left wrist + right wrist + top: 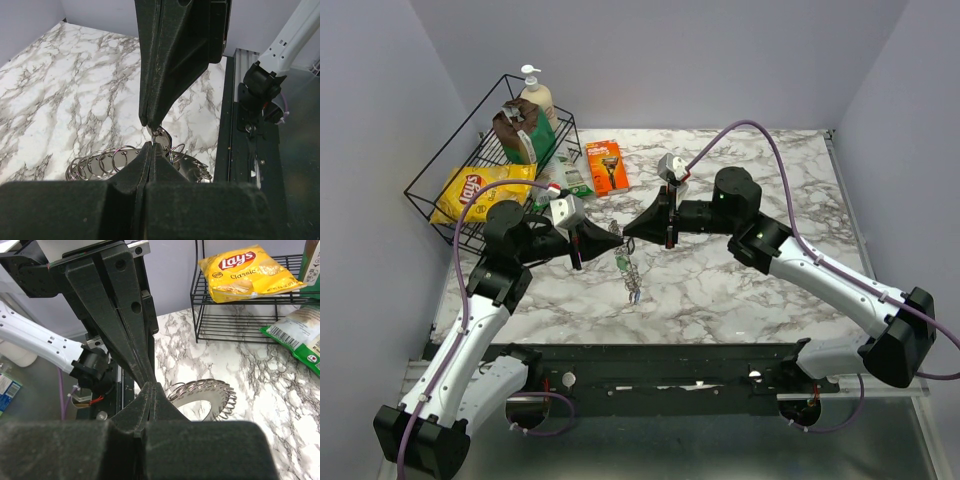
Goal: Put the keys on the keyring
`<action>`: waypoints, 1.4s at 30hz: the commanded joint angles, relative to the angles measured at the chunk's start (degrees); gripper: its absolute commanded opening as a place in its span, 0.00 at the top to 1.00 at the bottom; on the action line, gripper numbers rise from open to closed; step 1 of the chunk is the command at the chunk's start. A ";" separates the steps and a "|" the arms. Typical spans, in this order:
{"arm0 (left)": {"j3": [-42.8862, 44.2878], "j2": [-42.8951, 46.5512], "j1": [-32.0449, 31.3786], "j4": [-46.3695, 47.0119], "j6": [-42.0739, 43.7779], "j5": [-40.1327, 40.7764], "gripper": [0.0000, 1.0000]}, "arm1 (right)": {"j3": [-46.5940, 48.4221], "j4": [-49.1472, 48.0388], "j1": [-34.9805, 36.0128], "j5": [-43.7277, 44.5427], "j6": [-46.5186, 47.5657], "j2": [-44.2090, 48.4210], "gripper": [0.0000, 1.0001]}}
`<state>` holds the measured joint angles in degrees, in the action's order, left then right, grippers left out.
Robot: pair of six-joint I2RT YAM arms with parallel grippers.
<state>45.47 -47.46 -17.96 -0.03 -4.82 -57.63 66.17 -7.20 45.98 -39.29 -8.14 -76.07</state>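
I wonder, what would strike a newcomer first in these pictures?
The left gripper and right gripper meet tip to tip, both shut, over the middle of the marble table. Just under them is the curved metal keyring with small rings along its edge, one loop pinched by the left gripper. A yellow chip bag in the wire basket stands out far left.

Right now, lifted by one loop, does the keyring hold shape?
Probably yes: the keyring is a stiff metal band, unlikely to sag or stretch. Looks light, a thin solid band with loops along its edge. Pushed, it may slide on the smooth tabletop.
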 commanded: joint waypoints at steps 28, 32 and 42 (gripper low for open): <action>-0.74 2.55 0.29 3.20 -0.72 -1.88 1.00 | -2.36 0.87 0.34 5.01 1.64 1.54 0.99; -0.82 2.81 0.29 3.28 -0.72 -2.14 1.00 | -3.15 0.87 0.34 5.89 1.73 1.98 0.99; -1.00 3.08 0.29 3.64 -0.72 -2.49 1.00 | -4.38 1.40 0.43 7.03 1.99 2.86 0.98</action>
<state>44.53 -45.98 -17.74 0.10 -4.82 -57.71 62.74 -6.81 46.15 -34.57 -7.42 -74.17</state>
